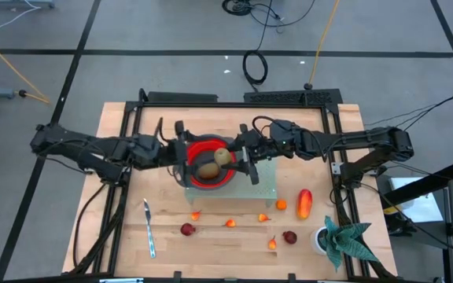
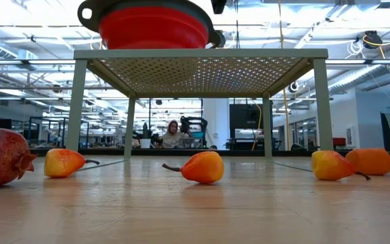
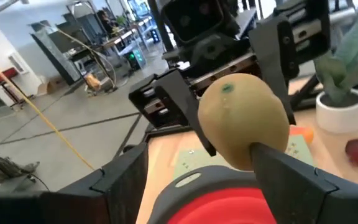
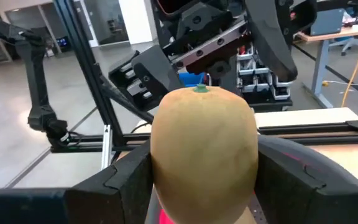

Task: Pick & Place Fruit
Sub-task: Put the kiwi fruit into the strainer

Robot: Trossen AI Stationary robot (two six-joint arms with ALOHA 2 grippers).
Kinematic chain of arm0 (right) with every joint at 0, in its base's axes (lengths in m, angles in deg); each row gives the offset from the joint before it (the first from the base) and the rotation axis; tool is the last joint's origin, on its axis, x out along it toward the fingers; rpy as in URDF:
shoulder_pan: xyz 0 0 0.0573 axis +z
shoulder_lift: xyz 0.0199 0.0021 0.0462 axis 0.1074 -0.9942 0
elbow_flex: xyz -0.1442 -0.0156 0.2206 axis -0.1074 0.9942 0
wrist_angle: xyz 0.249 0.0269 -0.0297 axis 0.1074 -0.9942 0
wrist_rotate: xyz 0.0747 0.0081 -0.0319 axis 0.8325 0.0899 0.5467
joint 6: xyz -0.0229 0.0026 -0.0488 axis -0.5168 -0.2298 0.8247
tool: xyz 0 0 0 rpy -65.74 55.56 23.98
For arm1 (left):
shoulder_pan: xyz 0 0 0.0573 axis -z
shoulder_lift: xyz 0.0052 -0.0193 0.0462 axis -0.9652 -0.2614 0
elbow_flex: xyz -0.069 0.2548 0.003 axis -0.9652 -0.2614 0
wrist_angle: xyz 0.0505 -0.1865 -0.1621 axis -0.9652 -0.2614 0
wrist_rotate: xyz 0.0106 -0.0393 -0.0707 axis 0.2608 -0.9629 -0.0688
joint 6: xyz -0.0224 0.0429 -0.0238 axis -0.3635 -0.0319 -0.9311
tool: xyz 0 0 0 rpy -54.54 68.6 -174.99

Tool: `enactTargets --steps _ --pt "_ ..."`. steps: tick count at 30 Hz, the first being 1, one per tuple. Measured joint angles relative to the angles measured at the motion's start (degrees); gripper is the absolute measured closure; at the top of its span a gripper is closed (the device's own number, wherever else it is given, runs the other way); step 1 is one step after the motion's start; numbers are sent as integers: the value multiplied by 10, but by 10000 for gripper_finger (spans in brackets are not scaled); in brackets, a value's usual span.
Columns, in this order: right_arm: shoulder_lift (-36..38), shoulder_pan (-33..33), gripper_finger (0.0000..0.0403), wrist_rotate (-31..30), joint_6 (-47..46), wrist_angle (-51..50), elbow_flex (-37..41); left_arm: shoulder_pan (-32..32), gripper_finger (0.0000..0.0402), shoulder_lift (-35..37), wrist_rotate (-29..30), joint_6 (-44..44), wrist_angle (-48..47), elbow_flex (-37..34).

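Observation:
A red bowl [image 1: 208, 179] with a dark rim stands on a green perforated stand [image 1: 264, 182] at the table's middle. One brownish-green kiwi [image 1: 207, 169] lies in it. A second kiwi [image 1: 223, 157] hangs over the bowl's right part with my right gripper [image 1: 232, 156] shut on it. My left gripper [image 1: 182, 154] is over the bowl's left part, open, with nothing held. In the left wrist view its fingers [image 3: 123, 180] frame the held kiwi [image 3: 244, 118]. More fruit lies nearer: a red-orange piece [image 1: 303, 203], dark red ones [image 1: 187, 229] and small orange ones [image 1: 230, 223]. My right gripper pinches the kiwi by its two opposite sides [image 4: 161, 163] between its two fingers [image 4: 126, 177]. The fingers come level from the table's right. The kiwi sits upright, stem end [image 4: 201, 89] up, lifted clear above the bowl.
A silver knife [image 1: 149, 228] lies near the front left. A leafy plant in a white pot [image 1: 343, 240] stands at the front right. The stand's legs [image 2: 77, 108] rise in the middle of the table, with fruit [image 2: 202, 167] scattered in front of them.

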Motion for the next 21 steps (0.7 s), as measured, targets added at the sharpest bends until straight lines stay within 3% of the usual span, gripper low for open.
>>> enactTargets --steps 5,11,21 --pt "1 0 180 12 4 -12 0 17 116 -24 39 33 -42 41" --pt "0 0 177 12 6 -11 0 27 116 -31 40 30 -66 59" --pt "-3 -1 178 11 8 -36 1 34 117 -32 -17 22 -58 61"
